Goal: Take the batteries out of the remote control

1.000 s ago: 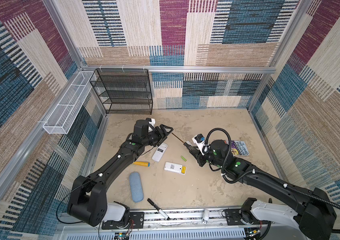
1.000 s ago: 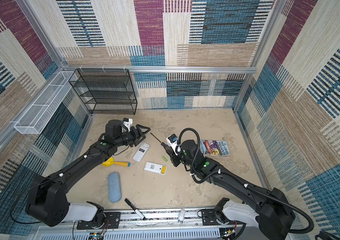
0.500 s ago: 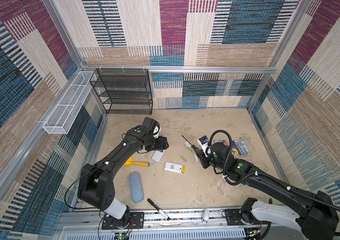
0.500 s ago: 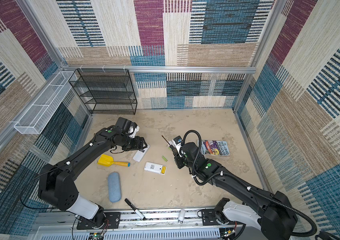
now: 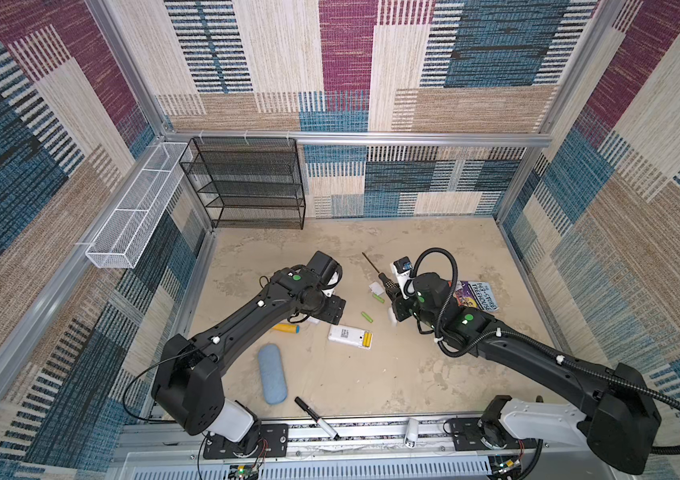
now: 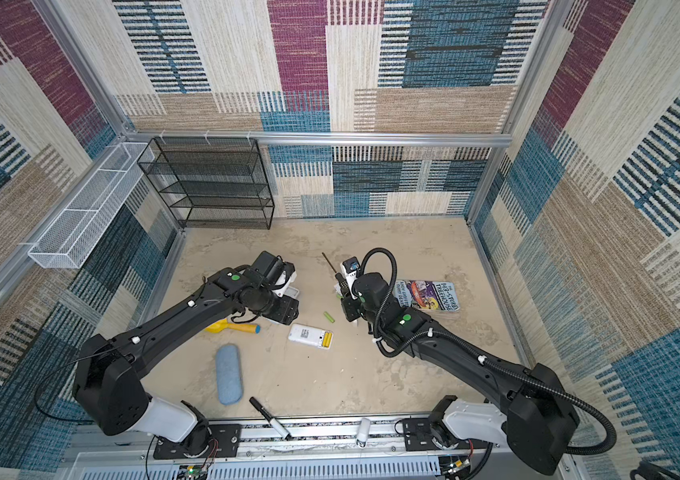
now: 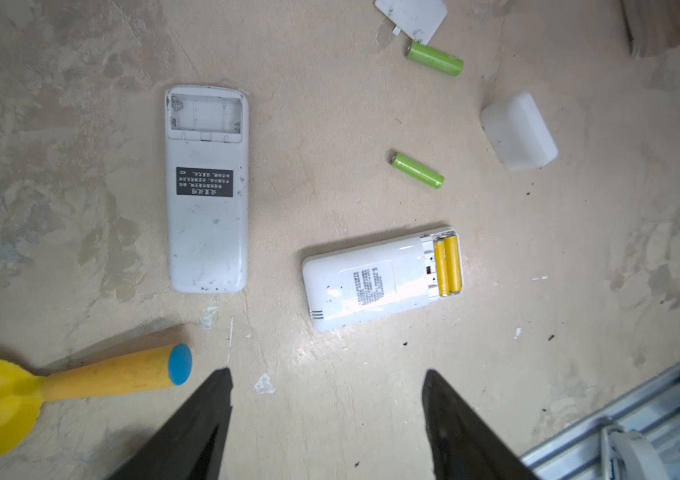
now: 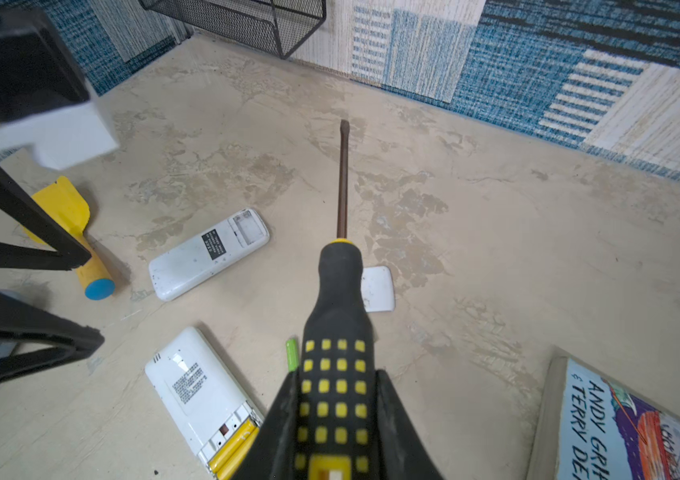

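On floor [image 7: 80, 104], yellow batteries [image 7: 447, 266] sit inside white remote [image 7: 367, 278] bay, both green batteries [image 7: 417, 169] loose nearby. Left gripper [image 7: 326, 371] hovers above, spread wide, empty. Right gripper [image 8: 336, 386] clamped round screwdriver [image 8: 336, 291].

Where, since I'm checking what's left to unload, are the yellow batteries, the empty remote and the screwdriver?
yellow batteries [image 7: 448, 266]: left wrist view, middle of the pair.
empty remote [image 7: 207, 237]: left wrist view, bare white back.
screwdriver [image 8: 338, 291]: right wrist view, black handle.

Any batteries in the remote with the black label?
No: the black-label remote has an open, empty bay, while the yellow batteries sit in the other remote.
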Available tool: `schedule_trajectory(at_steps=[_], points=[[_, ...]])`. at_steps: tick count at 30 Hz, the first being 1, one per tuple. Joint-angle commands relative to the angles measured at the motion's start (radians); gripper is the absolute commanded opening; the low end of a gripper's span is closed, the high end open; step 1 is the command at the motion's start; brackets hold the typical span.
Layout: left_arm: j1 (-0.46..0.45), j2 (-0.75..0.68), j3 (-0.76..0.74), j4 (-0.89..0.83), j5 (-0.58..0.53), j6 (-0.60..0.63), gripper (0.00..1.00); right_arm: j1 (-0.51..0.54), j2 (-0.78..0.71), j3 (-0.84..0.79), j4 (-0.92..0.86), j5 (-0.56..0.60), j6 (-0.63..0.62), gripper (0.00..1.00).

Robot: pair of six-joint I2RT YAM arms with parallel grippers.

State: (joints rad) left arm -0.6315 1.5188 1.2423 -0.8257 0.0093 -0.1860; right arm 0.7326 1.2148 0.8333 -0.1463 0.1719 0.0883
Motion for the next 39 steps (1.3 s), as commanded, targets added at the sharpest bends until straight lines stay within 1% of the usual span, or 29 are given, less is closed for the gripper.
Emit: schedule_trajectory(at_steps=[1,6,8,14,17,25,27,33,37,39], points=[[-0.025,0.015,-0.005,-0.029,-0.069,0.1,0.75,0.002,0.008,0.004,0.046,-0.035,-0.006,0.0],[-0.067,0.058,0.006,-0.04,-0.103,0.232,0.75,0.002,-0.009,-0.009,0.01,-0.031,0.008,0.0],[-0.072,0.074,0.016,-0.046,-0.079,0.298,0.75,0.002,-0.029,-0.015,-0.01,-0.035,0.018,0.0],[-0.091,0.105,0.033,-0.046,-0.066,0.447,0.76,0.001,-0.063,-0.028,-0.057,-0.065,0.037,0.0],[-0.097,0.112,0.016,-0.042,-0.052,0.534,0.76,0.002,-0.072,-0.024,-0.08,-0.067,0.056,0.0],[-0.102,0.136,-0.039,-0.032,-0.091,0.757,0.75,0.002,-0.076,0.017,-0.152,-0.091,0.076,0.0],[-0.102,0.137,-0.049,-0.015,-0.098,0.784,0.75,0.002,-0.083,0.014,-0.159,-0.102,0.08,0.0],[-0.104,0.142,-0.06,0.001,-0.038,0.842,0.75,0.002,-0.119,-0.005,-0.19,-0.101,0.083,0.0],[-0.105,0.205,-0.043,-0.008,-0.06,0.844,0.75,0.002,-0.15,-0.024,-0.193,-0.105,0.086,0.0],[-0.105,0.239,-0.032,-0.012,-0.054,0.839,0.75,0.002,-0.161,-0.029,-0.199,-0.103,0.089,0.0]])
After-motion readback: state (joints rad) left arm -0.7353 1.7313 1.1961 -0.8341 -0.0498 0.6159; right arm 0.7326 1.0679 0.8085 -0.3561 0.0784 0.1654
